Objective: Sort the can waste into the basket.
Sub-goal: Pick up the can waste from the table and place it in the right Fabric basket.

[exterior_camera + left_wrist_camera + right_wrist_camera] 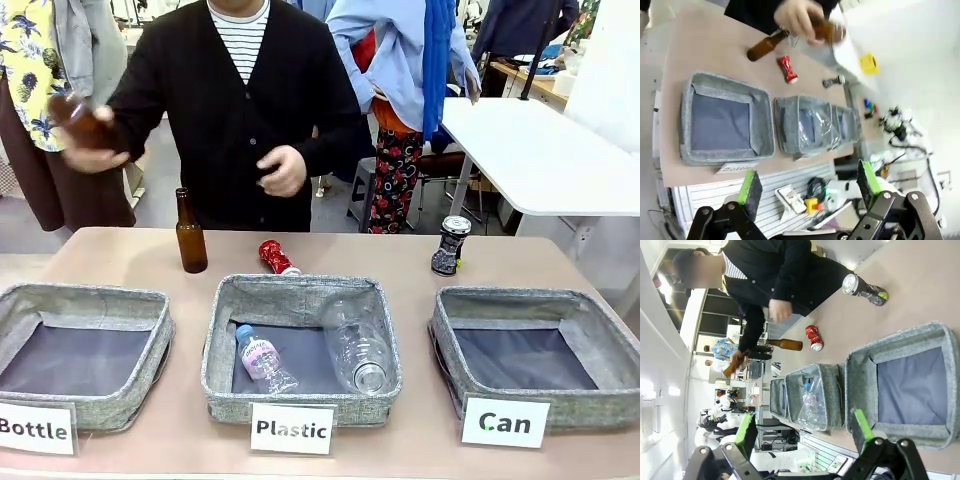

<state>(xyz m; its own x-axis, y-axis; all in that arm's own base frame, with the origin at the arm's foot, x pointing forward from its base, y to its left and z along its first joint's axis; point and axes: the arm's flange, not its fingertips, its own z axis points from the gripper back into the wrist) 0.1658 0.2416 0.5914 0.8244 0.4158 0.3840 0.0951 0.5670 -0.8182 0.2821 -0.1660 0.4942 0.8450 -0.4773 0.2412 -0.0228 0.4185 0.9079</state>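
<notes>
Left gripper (809, 182), left wrist view: released, empty. Right gripper (803, 426), right wrist view: released, empty; dark can (865, 290) stands beyond the Can basket (860, 390), crushed red can (813, 337) farther off. Front view: both cans rest on the desk (120, 260). Advised: right arm takes the dark can first, round its body.

Table (110, 255) carried three grey baskets in near row: Bottle basket (85, 297) left, Plastic basket (300, 284) centre, Can basket (530, 298) right. Far side: brown bottle (190, 236) upright left, crushed red can (277, 258) lying centre, dark can (450, 246) upright right.
</notes>
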